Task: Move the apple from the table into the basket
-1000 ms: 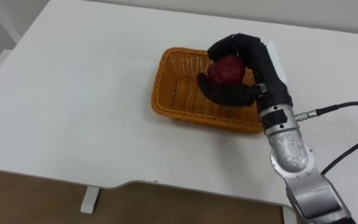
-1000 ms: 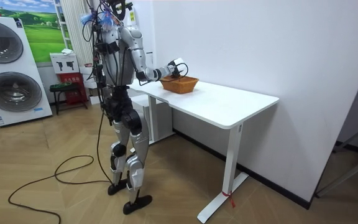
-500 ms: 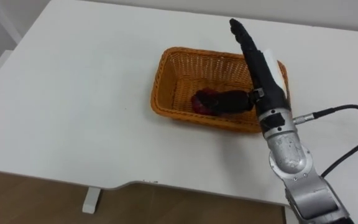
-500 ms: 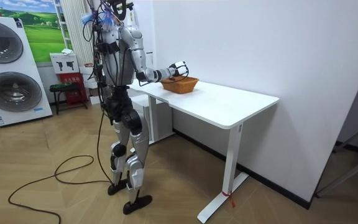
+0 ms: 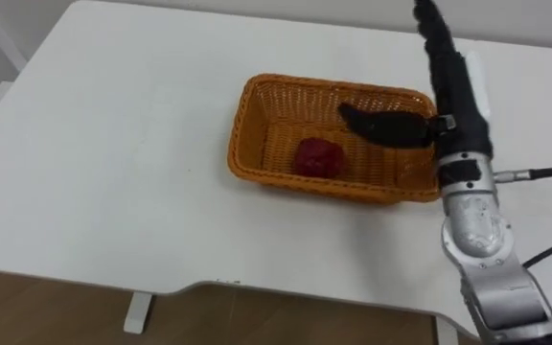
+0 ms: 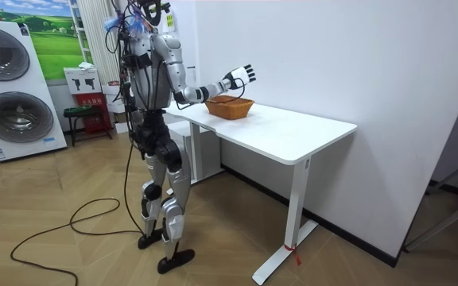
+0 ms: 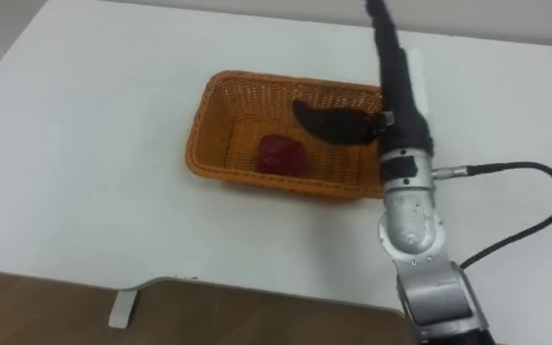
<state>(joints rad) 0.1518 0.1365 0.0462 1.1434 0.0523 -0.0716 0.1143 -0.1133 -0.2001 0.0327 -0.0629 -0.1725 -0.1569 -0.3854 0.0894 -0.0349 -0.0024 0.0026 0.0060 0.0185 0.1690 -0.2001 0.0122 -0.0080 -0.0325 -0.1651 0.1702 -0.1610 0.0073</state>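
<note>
The black right hand (image 5: pixel 453 96) has slim fingers (image 5: pixel 434 34) and a white plate along its back. Below a black cuff comes a rounded wrist housing of brushed silver metal, then a squarer grey forearm shell. A black cable plugs into the wrist through a metal connector. In the room view the body is silver-grey with dark joints and a tangle of coloured wires at the head.

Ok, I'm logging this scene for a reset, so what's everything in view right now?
apple: one, dark red, lying inside the basket
basket: one, orange wicker, on the table
table: one, white, in front of the robot
washing machines: two, white, one above the other, at the room view's left
right hand: one, black, open, held above the basket's right end, holding nothing
</note>
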